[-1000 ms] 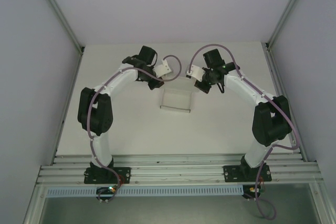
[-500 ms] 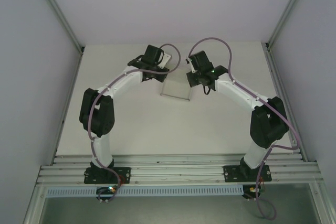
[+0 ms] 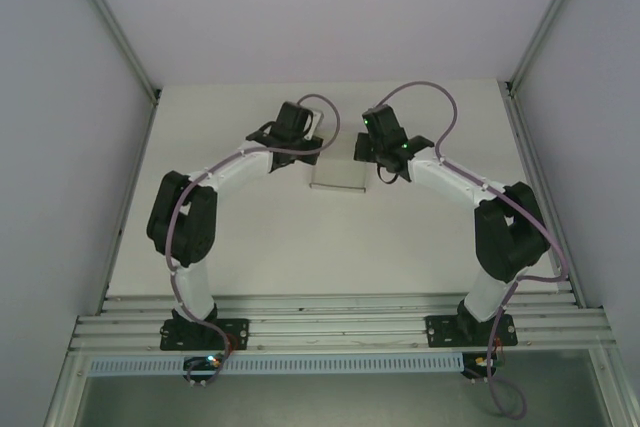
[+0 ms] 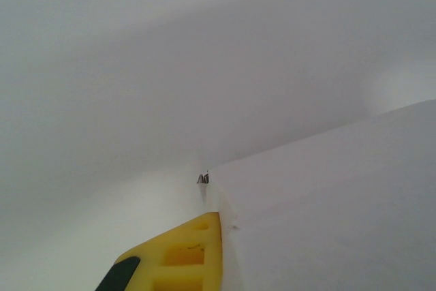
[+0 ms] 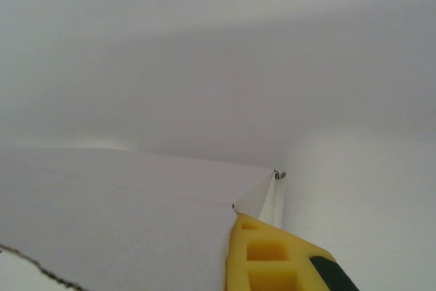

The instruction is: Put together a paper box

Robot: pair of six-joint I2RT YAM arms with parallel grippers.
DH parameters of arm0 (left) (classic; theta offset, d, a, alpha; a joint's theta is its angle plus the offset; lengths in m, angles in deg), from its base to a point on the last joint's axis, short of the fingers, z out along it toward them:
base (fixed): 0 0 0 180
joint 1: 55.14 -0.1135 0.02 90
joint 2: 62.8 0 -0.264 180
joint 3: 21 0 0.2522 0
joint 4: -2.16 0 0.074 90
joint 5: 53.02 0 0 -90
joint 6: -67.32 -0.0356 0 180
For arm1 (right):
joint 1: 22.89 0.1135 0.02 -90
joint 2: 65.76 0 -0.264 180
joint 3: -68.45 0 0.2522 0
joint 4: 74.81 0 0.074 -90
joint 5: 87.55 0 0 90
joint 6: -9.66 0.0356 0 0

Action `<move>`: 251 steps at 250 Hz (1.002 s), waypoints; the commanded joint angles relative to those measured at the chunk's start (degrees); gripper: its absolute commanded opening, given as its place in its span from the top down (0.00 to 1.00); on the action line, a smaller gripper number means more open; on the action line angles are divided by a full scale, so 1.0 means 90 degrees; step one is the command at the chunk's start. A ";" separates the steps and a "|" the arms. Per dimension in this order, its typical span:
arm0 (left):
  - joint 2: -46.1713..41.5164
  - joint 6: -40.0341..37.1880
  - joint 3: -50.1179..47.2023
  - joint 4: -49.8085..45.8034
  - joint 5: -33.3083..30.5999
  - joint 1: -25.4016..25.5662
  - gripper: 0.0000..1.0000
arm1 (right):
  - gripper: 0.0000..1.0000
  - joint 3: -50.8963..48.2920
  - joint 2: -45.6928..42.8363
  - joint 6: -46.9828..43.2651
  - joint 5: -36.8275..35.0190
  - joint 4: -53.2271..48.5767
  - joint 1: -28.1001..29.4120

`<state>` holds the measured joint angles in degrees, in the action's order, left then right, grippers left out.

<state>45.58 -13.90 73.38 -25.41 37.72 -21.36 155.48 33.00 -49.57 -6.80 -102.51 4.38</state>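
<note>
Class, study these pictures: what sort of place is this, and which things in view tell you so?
Probably a robotics lab test cell: left arm and right arm bolted to an aluminium rail, a plain white table walled by blank panels, and a white paper box as the work piece.

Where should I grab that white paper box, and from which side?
I'd pinch the paper box by its two far corners, one from each side. It is thin card lying low, so only its edges suit a pinch; the left gripper and right gripper are shut there, one per corner.
</note>
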 commanded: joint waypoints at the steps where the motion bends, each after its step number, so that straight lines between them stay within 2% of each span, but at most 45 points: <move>1: -0.0269 0.0261 -0.0322 0.0734 0.0471 0.0214 1.00 | 0.98 -0.0256 -0.0120 -0.0138 0.0352 0.1061 0.0264; 38: -0.0399 0.0326 -0.0581 0.1020 0.0369 0.0334 1.00 | 0.98 -0.0758 -0.0410 -0.0508 0.0343 0.1147 0.0447; 119: -0.0754 0.0776 -0.0925 0.1561 0.0706 0.0529 1.00 | 0.98 -0.1203 -0.0732 -0.0732 0.0309 0.1093 0.0515; 154: -0.0783 0.0522 -0.1216 0.1704 0.0241 0.0757 0.99 | 0.98 -0.1362 -0.0778 -0.0865 0.0425 0.1267 0.0611; 179: -0.0862 0.0384 -0.1679 0.2043 0.0323 0.0779 0.92 | 0.98 -0.1490 -0.0834 -0.1030 0.0198 0.1225 0.0687; 224: -0.1302 0.0317 -0.2569 0.2667 0.0555 0.0835 0.86 | 0.98 -0.1994 -0.1250 -0.1539 -0.0385 0.1253 0.0934; 251: -0.1586 0.0194 -0.3085 0.3079 0.0752 0.0922 0.74 | 0.98 -0.2342 -0.1483 -0.1606 -0.0494 0.1391 0.1068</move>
<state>34.76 -10.54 49.45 -5.23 35.68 -16.23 136.93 21.96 -61.16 -12.71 -93.92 11.28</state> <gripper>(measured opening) 0.208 0.052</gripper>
